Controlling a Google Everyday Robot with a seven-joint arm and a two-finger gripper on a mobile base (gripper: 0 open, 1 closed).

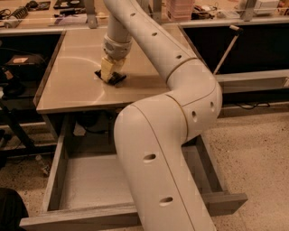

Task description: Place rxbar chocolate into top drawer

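Observation:
The rxbar chocolate is a small black bar at the middle of the tan tabletop. My gripper points straight down onto it, its yellowish fingers shut on the bar, which sits at or just above the table surface. Black ends of the bar stick out on both sides of the fingers. The top drawer is pulled open below the table's front edge, grey, with a bare floor. My arm hides the drawer's right half.
My large white arm curves across the middle and right of the view. Shelving and cables stand to the left. A workbench with clutter runs along the back. A speckled floor lies to the right.

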